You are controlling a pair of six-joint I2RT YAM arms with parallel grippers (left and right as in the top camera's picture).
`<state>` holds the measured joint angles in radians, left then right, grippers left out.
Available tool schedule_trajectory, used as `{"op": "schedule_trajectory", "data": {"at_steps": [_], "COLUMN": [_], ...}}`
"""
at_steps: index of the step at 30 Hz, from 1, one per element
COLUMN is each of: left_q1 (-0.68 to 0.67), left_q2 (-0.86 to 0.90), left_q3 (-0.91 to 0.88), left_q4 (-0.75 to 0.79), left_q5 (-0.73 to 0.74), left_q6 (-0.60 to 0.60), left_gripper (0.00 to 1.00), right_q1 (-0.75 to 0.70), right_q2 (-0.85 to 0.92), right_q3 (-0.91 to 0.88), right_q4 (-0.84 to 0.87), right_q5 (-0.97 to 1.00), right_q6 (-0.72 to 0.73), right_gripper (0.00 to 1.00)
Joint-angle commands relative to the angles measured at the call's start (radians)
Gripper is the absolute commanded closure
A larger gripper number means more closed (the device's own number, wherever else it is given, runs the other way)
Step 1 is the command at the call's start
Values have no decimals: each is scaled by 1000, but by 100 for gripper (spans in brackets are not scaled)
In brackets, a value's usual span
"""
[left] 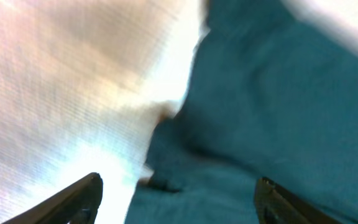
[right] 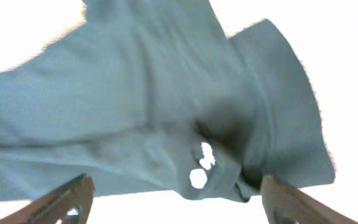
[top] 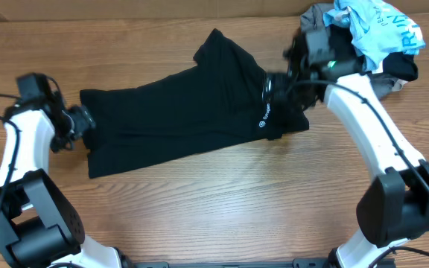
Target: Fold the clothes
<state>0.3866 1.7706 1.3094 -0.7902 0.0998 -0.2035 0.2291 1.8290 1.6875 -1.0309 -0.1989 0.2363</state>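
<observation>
Black T-shirt point(top: 177, 112), long axis left-to-right, logo point(top: 265, 117) end rightward

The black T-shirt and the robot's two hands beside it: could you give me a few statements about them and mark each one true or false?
1. The black T-shirt lies on the wooden table. True.
2. Its logo is red. False: it is white.
3. The left hand is open at the shirt's edge. True.
4. The right hand is clamped shut on a sleeve. False: it is open, over the shirt near the logo.
5. A light blue garment lies on a heap in the far right corner. True.
</observation>
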Motion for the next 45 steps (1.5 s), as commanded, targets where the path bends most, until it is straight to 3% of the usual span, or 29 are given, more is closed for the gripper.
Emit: {"op": "schedule_trajectory", "data": {"at_steps": [1, 5, 12, 31, 36, 42, 45], "left_q1": [-19, -63, -95, -141, -147, -147, -147], "left_q2": [8, 63, 293, 524, 583, 598, 598], "left_q3": [150, 303, 548, 566, 566, 565, 565], "left_q4": [-19, -43, -153, -119, -125, -125, -133], "left_q5": [160, 152, 115, -29, -29, -41, -112], "left_q6": [115, 156, 164, 204, 196, 157, 83], "left_gripper": [20, 19, 18, 24, 40, 92, 96], "right_q1": [-4, -3, -3, 29, 29, 26, 19], "right_q2": [-20, -19, 60, 449, 522, 552, 552], "right_q3": [203, 310, 312, 313, 313, 313, 313], "right_q4": [-50, -48, 82, 522, 540, 428, 332], "right_q5": [-4, -3, -4, 0, -1, 8, 52], "right_q6": [-128, -179, -238, -286, -240, -240, -213], "right_gripper": [9, 10, 10, 12, 12, 12, 12]}}
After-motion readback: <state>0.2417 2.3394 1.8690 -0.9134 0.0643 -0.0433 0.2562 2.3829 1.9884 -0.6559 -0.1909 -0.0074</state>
